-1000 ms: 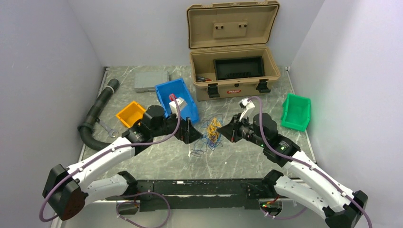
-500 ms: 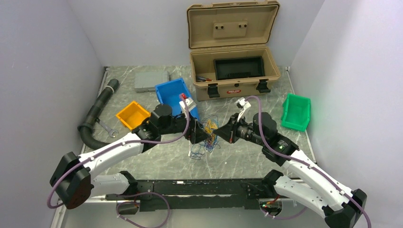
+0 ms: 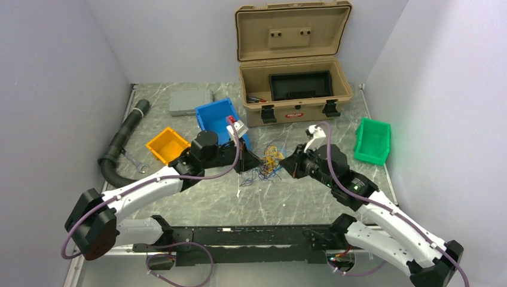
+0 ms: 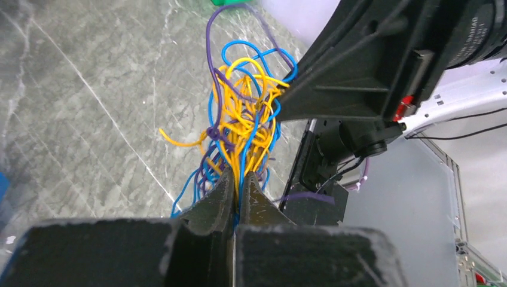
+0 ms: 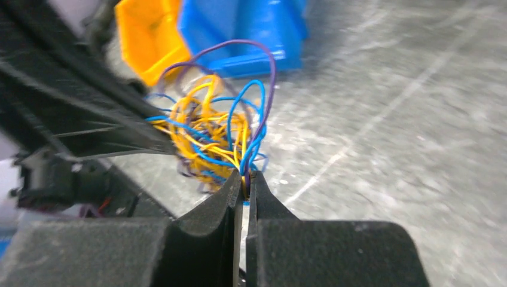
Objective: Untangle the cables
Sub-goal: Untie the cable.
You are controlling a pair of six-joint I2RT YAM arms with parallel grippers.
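Note:
The cables (image 3: 270,161) are a small tangle of thin blue, purple, yellow and orange wires, held up between the two grippers at the middle of the table. My left gripper (image 4: 240,177) is shut on yellow and blue strands at the tangle's (image 4: 242,113) left side. My right gripper (image 5: 247,177) is shut on blue, purple and yellow strands at the tangle's (image 5: 212,128) right side. In the top view the left gripper (image 3: 256,162) and right gripper (image 3: 286,164) face each other, with a few blue loops hanging to the table.
An open tan case (image 3: 293,89) stands at the back. A blue bin (image 3: 210,116) and an orange bin (image 3: 165,144) sit left of the tangle, a green bin (image 3: 372,140) at the right. A black hose (image 3: 119,143), a wrench (image 3: 135,160) and a grey box (image 3: 188,101) lie at the left.
My left gripper moved right to the tangle and shut on its strands. The right gripper, still shut on the cables, pulled back to the right and the tangle spread a little.

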